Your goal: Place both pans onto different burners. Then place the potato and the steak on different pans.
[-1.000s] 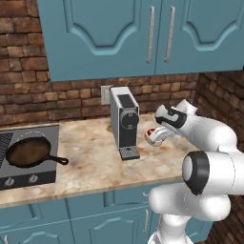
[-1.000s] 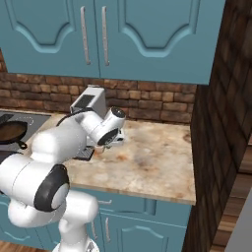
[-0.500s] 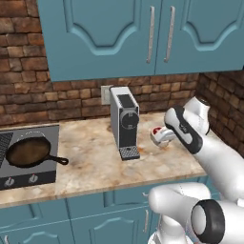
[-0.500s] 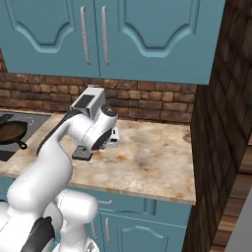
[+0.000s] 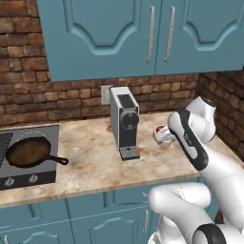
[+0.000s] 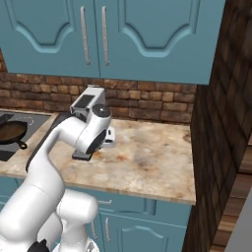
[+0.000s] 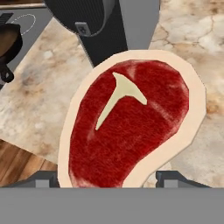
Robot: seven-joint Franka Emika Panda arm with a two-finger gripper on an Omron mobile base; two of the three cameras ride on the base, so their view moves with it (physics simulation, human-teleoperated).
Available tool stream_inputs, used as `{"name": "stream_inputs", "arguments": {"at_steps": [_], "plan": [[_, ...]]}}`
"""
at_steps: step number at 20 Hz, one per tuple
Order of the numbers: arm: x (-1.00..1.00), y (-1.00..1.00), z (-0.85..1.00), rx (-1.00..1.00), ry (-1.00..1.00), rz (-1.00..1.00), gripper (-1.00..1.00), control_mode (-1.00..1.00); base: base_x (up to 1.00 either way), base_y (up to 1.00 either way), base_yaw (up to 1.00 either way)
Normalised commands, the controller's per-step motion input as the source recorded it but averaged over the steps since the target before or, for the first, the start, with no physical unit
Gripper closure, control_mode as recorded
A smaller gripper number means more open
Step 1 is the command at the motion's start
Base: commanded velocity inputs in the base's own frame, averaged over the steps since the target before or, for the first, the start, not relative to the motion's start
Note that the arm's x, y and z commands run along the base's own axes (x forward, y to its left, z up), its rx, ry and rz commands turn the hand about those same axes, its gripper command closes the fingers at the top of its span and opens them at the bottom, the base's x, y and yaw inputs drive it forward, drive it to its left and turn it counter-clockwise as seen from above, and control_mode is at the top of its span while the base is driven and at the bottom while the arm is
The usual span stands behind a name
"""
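Observation:
The steak (image 7: 131, 127), dark red with a cream rim and a pale Y-shaped streak, sits between my fingertips (image 7: 43, 179). My gripper (image 7: 109, 180) is shut on it across a wide span. From the left base view the steak (image 5: 161, 135) hangs tilted just above the marble counter, right of the coffee machine, with my gripper (image 5: 167, 133) on it. A brown-insided skillet (image 5: 27, 151) with a black handle rests on a burner (image 5: 38, 135) of the dark cooktop; that skillet (image 6: 11, 131) also shows far left. The potato is out of view.
A grey and black coffee machine (image 5: 125, 122) stands close to the left of the steak, and its base (image 7: 105, 39) shows behind it. A brick wall (image 5: 224, 109) closes the counter's right end. Teal cabinets hang above. Counter edge and wood floor (image 7: 22, 168) lie below.
My arm has swung its elbow down and to the right while the hand stayed by the coffee machine. The steak has shifted only slightly to the right. The skillet has not moved.

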Motion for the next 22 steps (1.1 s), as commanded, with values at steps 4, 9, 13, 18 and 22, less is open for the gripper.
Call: {"name": "stream_inputs", "arguments": {"at_steps": [4,9,13,18,22], "plan": [[0.00,0.00,0.07,-0.02,-0.01,-0.06,1.00,-1.00,0.00,0.00,0.00],[0.00,0.00,0.00,-0.07,-0.04,-0.06,1.00,-1.00,0.00,0.00,0.00],[0.00,0.00,0.00,-0.04,-0.03,-0.07,1.00,-1.00,0.00,0.00,0.00],[0.00,0.00,0.00,-0.01,-0.01,-0.02,1.00,1.00,-0.23,0.17,-0.12],[0.00,0.00,0.00,0.00,0.00,0.00,1.00,1.00,-0.43,0.61,-0.21]]}}
